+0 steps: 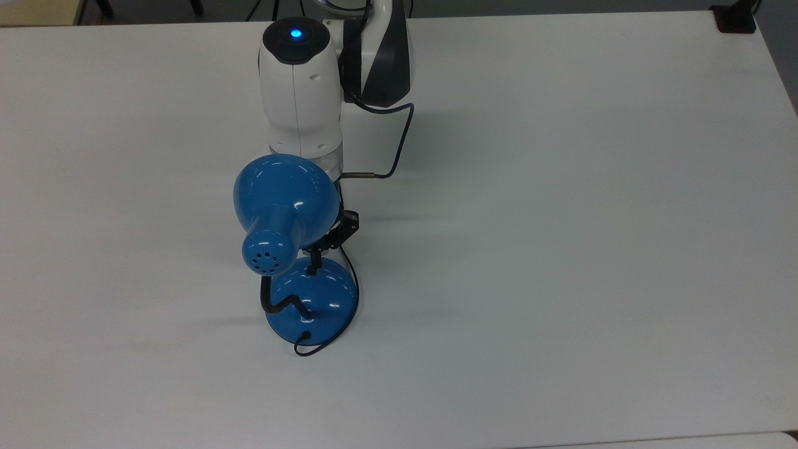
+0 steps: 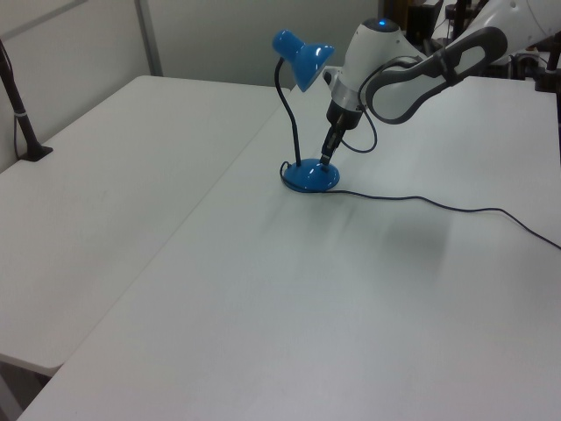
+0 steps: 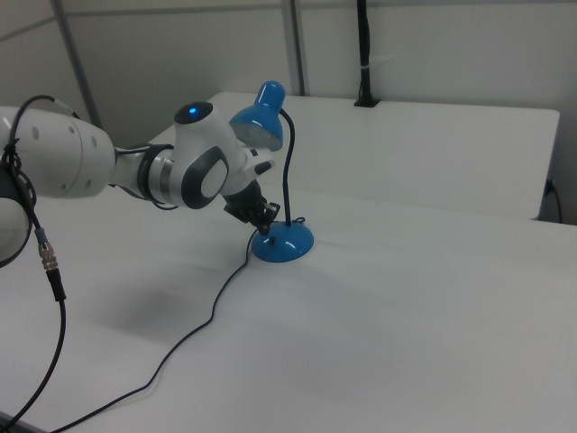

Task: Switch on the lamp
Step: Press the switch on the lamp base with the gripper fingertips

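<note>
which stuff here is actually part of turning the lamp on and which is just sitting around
Part of the job:
lamp, with its base and cord
gripper, tip down at the top of the base

Just there:
white table
black post clamped at the neighbouring table's edge

A white worktop (image 1: 561,249) fills the scene. At 1 o'clock in the top view, a black clamp (image 1: 734,19) sits on its edge.
</note>
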{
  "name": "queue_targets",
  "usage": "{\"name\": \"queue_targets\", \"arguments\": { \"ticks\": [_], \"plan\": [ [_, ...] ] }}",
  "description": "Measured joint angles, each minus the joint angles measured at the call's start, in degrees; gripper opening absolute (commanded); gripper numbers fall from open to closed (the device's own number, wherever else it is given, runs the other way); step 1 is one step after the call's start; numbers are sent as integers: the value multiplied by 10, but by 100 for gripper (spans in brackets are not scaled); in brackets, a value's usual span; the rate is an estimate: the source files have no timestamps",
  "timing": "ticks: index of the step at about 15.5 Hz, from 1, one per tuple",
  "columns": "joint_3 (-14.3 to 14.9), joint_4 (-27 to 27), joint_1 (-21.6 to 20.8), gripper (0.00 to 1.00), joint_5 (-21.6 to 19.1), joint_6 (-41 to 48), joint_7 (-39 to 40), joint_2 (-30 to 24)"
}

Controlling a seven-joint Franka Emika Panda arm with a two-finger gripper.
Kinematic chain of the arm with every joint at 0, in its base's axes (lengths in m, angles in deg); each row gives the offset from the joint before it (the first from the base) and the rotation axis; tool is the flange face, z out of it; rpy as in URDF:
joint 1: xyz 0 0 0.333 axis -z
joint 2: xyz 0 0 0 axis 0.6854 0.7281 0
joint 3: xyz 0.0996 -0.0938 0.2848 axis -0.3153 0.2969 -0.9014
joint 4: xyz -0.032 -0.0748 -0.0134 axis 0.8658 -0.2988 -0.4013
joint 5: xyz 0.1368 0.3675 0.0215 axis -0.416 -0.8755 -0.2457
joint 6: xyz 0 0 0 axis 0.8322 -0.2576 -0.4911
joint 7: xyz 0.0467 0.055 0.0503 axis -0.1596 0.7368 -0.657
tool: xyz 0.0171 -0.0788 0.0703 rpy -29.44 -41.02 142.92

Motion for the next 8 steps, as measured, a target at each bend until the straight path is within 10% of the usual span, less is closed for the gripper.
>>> {"name": "queue_targets", "arguments": {
  "ticks": [8],
  "plan": [
    [0, -1, -2, 0, 4, -50, 0, 26]
  ]
}}
